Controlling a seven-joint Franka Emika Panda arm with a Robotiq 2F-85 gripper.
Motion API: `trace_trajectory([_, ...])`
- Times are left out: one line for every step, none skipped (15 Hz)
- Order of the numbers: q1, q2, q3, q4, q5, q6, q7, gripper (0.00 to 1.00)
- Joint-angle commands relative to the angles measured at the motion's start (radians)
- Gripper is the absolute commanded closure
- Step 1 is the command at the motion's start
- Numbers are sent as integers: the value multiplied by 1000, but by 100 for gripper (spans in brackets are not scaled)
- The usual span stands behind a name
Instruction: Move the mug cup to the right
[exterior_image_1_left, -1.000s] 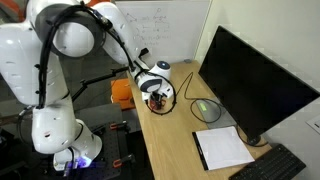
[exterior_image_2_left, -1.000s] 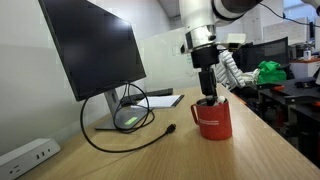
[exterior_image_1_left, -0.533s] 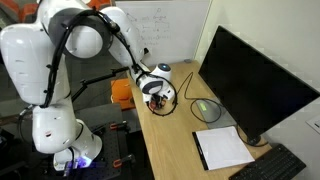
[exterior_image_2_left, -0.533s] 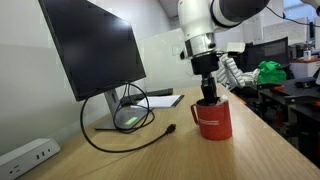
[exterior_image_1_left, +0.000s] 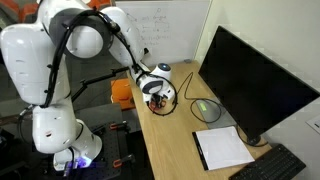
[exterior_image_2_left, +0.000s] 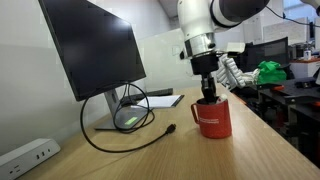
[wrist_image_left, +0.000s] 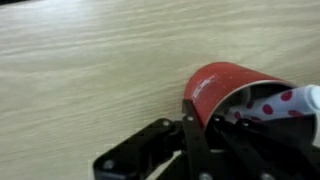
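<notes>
Hand (exterior_image_2_left: 207, 99) clamps red mug (exterior_image_2_left: 213, 122) rim; black cable (exterior_image_2_left: 160, 134) near, monitor (exterior_image_2_left: 90, 50) beyond.

The arm (exterior_image_1_left: 60, 60) was white and smooth, with big round joints like balls. A thin black cable (exterior_image_1_left: 120, 45) ran along it, high above the end effector. The end effector (exterior_image_2_left: 207, 97) was black. It had flat dark bars and thin fingers (wrist_image_left: 192, 125). Just above the end effector sat a round white wrist (exterior_image_1_left: 158, 72) with dark parts on it.
</notes>
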Motion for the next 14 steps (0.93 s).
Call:
trace_trajectory([-8,-35,-4,1,11,-40,-16,98])
trace_trajectory([-11,-45,-10,3,7,-59,-15,98])
trace_trajectory([-21,-61,-17,6,5,-79,-17,98])
trace_trajectory([-37,-77,-20,7,12,-96,-33,98])
trace_trajectory([-51,-99,-30,7,10,-112,-43,98])
trace_trajectory([-66,-114,-39,12,8,-128,-55,98])
trace_trajectory([-87,-133,-49,19,8,-148,-76,98])
trace_trajectory([-107,-140,-62,35,7,-175,-91,98])
trace_trajectory([-128,-148,-70,49,14,-205,-114,98])
trace_trajectory([-146,-151,-81,63,7,-233,-131,98])
trace_trajectory([-162,-155,-98,72,-16,-251,-133,98])
trace_trajectory([-177,-152,-111,81,-35,-260,-138,98])
trace_trajectory([-189,-150,-123,85,-56,-267,-140,98])
trace_trajectory([-200,-142,-132,88,-70,-261,-153,98])
